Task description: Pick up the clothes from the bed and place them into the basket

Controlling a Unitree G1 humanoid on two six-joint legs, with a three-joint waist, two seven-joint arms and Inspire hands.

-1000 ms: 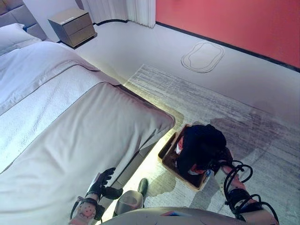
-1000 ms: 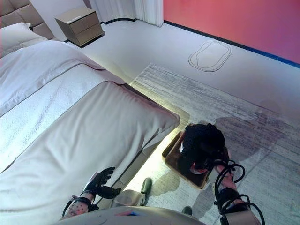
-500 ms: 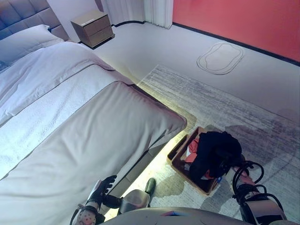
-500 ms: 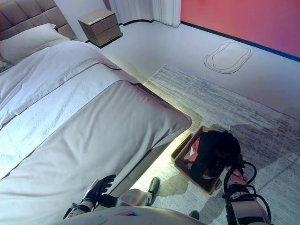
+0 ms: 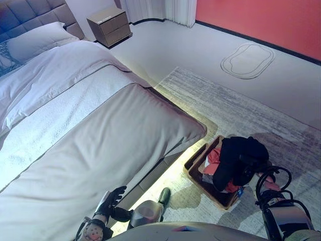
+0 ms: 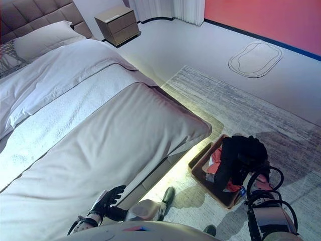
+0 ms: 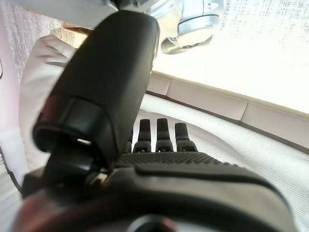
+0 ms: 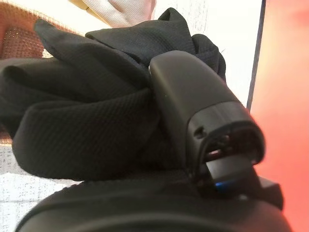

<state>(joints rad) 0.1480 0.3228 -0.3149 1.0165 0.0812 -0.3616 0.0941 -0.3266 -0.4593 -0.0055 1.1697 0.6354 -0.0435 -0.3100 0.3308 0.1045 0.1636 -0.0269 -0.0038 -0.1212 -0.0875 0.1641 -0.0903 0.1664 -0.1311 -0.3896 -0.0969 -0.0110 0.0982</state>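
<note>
A brown basket (image 5: 196, 156) stands on the rug beside the bed's (image 5: 100, 130) foot corner, with red cloth (image 5: 214, 155) inside. A black garment (image 5: 239, 152) hangs bunched over the basket's far side. My right hand (image 8: 188, 101) is shut on it, the thumb pressed into the black garment (image 8: 87, 116), and its fingers are buried in the cloth. My left hand (image 5: 111, 197) is low beside the mattress edge. Its fingers (image 7: 159, 133) are straight and hold nothing.
The bed carries a pale grey cover and a pillow (image 5: 35, 41) at the head. A nightstand (image 5: 109, 25) stands by the far wall. A grey rug (image 5: 225, 108) lies under the basket, with an oval outline (image 5: 247, 59) on the floor beyond it.
The camera has swung, so the whole scene has shifted right and more of the bed's head shows. The right hand stays shut on the black garment over the basket. The left hand has moved a little.
</note>
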